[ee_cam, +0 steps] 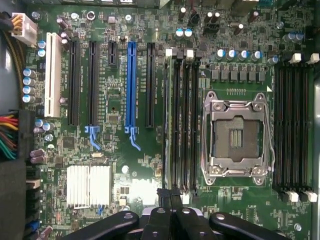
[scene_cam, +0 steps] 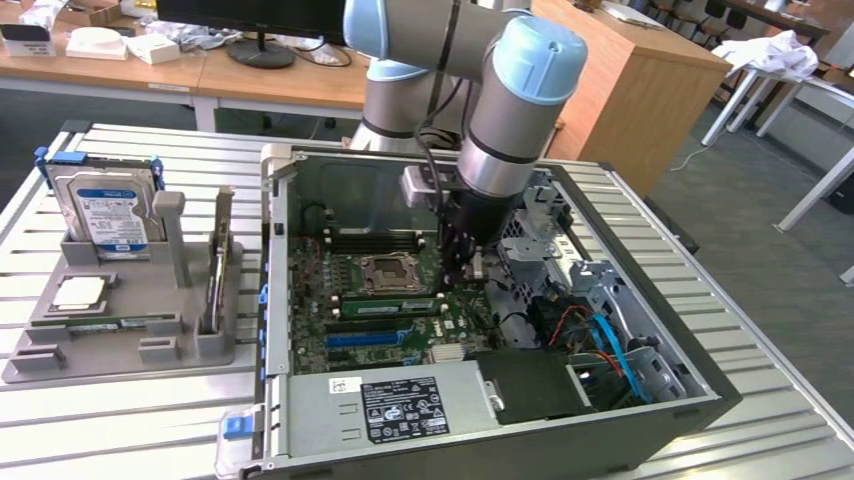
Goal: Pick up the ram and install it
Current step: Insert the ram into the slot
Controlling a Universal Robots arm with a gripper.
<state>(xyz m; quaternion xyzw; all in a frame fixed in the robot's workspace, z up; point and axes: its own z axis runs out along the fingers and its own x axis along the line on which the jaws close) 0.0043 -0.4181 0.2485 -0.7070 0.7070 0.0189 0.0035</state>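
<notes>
Your case (scene_cam: 627, 435) holds the motherboard (scene_cam: 320, 300), with the ram (scene_cam: 387, 305) standing in a slot beside the socket (scene_cam: 383, 272). The gripper (ee_cam: 170, 200) is pressed together and hides the slot's end.

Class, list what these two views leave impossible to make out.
1. Exterior view: whether the gripper touches the ram; the contact is too small.
2. Exterior view: the hard drive label's print; too small.
3. Exterior view: part of the motherboard; the arm hides it.
4. Wrist view: the gripper's body; cut off by the picture's edge.
</notes>
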